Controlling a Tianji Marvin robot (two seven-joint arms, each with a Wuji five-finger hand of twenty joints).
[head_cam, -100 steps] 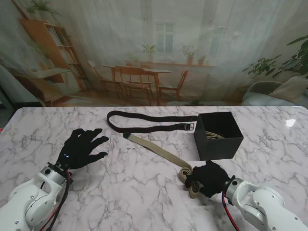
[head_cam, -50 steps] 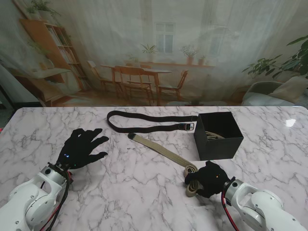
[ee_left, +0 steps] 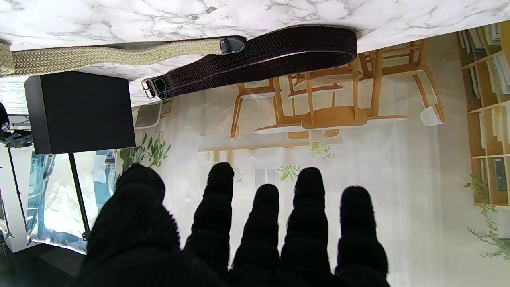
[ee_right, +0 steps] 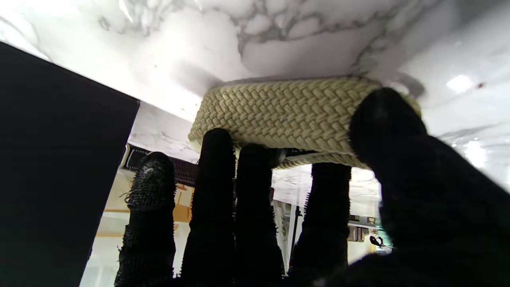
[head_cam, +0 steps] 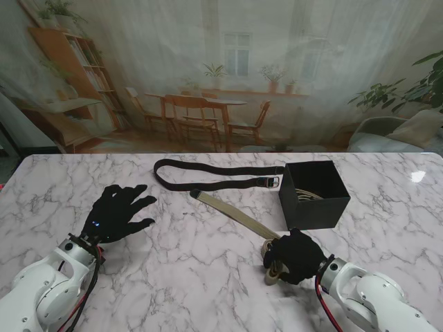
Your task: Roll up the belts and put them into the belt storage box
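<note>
A beige woven belt (head_cam: 232,212) runs diagonally across the marble table from its dark tip toward me. Its near end is coiled into a roll (ee_right: 287,115) under my right hand (head_cam: 296,256), which is shut on that roll. A black woven belt (head_cam: 208,177) lies folded farther from me, its buckle beside the black storage box (head_cam: 315,195). The box (ee_left: 79,111) holds a rolled belt inside. My left hand (head_cam: 116,211) rests open at the left, fingers (ee_left: 259,223) spread, apart from both belts.
The marble table (head_cam: 194,277) extends to a printed backdrop at its far edge. The box stands just beyond my right hand. A bright reflection (head_cam: 417,176) marks the far right of the table.
The beige belt has slid to the right, its dark tip drawn along as the roll under my right hand grew. The left hand has not moved.
</note>
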